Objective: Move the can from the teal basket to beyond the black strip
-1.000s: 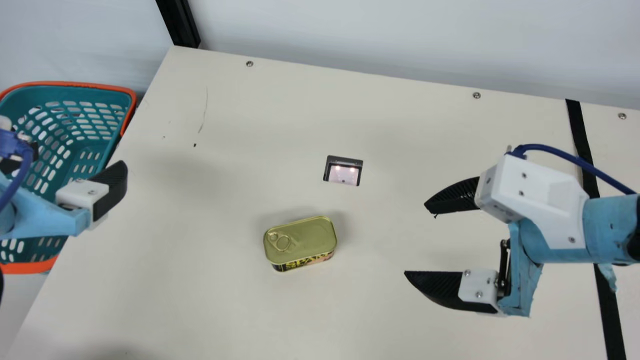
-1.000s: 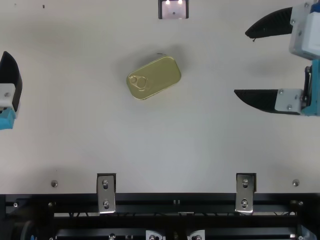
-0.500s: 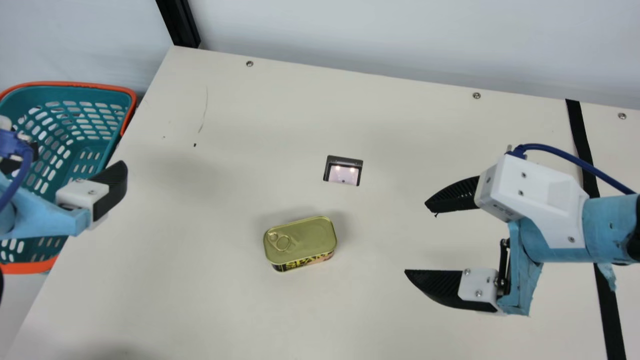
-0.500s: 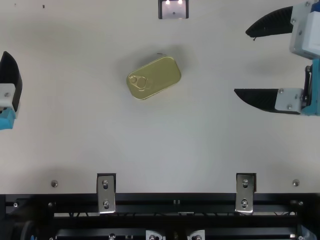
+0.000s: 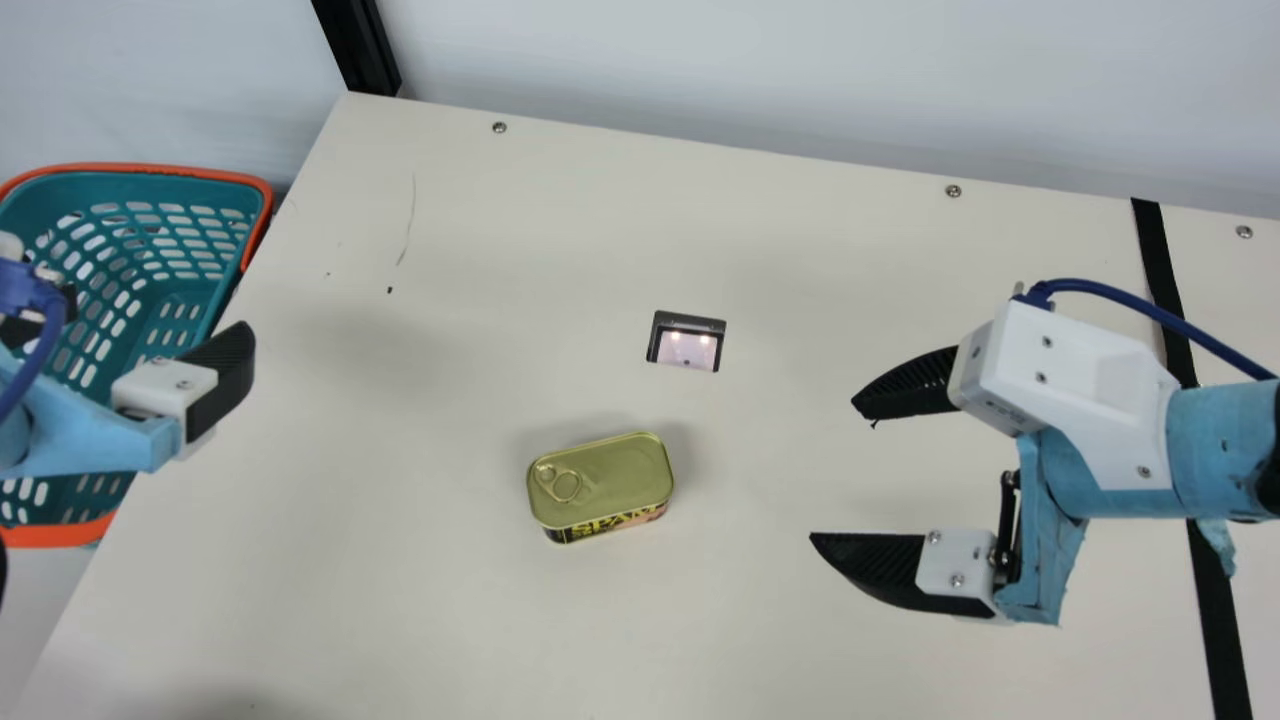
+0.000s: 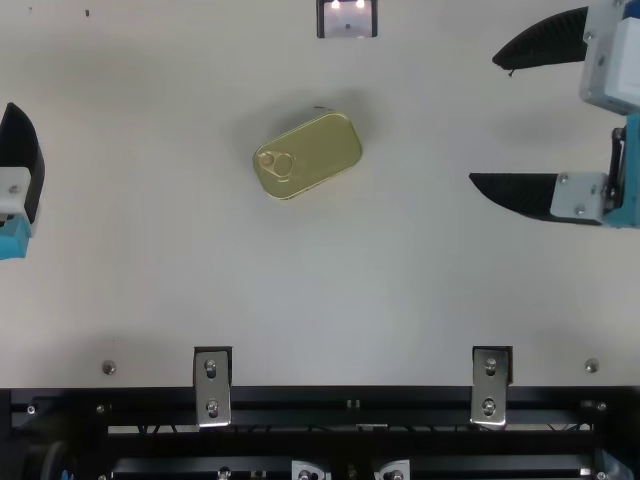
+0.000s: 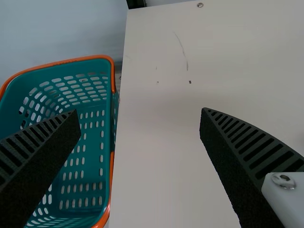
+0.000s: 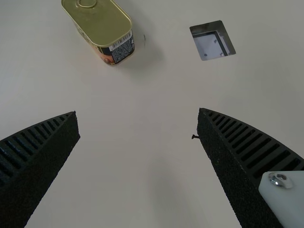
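Spread wide apart, as both main view and wrist view show, the right hand's [image 5: 831, 468] black ribbed fingers hold nothing above the cream tabletop [image 5: 400, 600]. Taking clock directions from the main view, the flat, gold-lidded rectangular can [image 5: 620, 478] lies at nine o'clock from that hand, well apart from it, lid up, with its pull ring at the nine o'clock end. Just off the can, at one o'clock, is a dark-framed, four-sided recess [image 5: 688, 350] in the tabletop. The left hand [image 5: 158, 308] is at ten o'clock from the can, also wide open and holding nothing; its own wrist view shows one finger over the teal perforated plastic basket with an orange rim [image 5: 160, 169], the other over the tabletop. That basket stands beyond the tabletop's edge. At three o'clock, past the right hand, the long black strip [image 5: 1157, 260] crosses the tabletop, partly hidden by the arm.
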`<state>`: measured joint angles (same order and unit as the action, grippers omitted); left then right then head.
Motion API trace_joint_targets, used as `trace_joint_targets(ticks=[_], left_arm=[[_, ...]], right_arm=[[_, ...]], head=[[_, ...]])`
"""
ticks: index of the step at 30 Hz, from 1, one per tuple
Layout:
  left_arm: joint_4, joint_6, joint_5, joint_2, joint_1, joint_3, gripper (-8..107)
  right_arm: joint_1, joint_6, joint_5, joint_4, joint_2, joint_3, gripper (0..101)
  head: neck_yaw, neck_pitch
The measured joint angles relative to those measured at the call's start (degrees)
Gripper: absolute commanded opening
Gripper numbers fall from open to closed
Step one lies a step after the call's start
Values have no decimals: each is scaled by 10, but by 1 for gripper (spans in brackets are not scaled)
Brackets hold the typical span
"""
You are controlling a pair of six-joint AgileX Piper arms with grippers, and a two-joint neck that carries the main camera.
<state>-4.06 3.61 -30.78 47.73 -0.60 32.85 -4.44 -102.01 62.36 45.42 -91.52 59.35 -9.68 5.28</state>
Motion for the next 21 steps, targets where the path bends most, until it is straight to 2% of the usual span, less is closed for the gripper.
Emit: trace_joint_targets(ticks=[14,21], left_arm=[[0,0,0,0,0,0,90],[0,0,0,0,0,0,90]], right_arm=[[-29,-86,-59,21,-25,-38,101],[-40,-120,-64,60,-42,-48,101]], head=[[0,6],[0,6]])
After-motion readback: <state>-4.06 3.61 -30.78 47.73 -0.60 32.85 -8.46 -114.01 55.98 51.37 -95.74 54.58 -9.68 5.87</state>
